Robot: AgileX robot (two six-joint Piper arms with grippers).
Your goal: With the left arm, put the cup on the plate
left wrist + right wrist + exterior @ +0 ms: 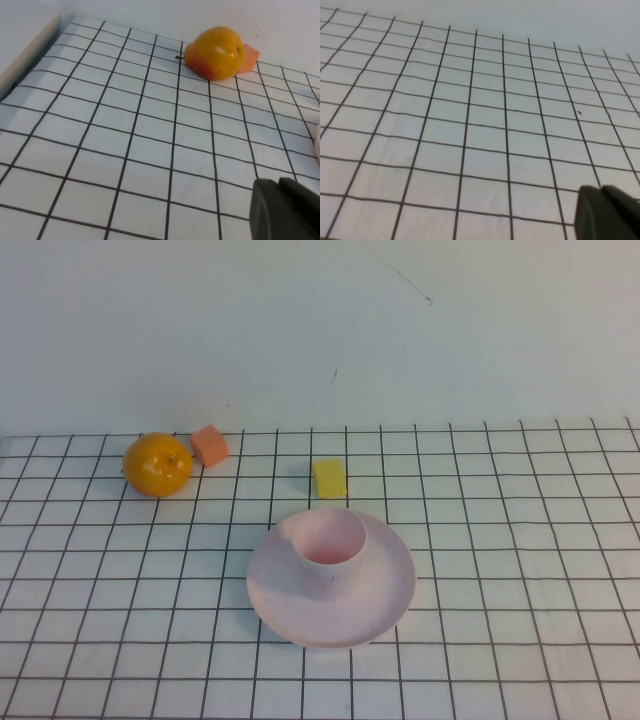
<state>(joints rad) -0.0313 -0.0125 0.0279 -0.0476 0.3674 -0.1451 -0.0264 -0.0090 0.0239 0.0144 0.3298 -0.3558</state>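
Upright, cup (328,547) on plate (385,605); left gripper (285,210), right gripper (607,212) apart.

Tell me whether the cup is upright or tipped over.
Upright: the cup stands on the plate, mouth up. The left tool and right tool show only in their wrist views, away from it.

Small pale pink matt plastic cup (331,544), round pale pink smooth plastic plate (385,595), glossy dimpled orange fruit (157,464), matt white grid-lined table cover (520,540), matt black left gripper (287,210), matt black right gripper (609,214)
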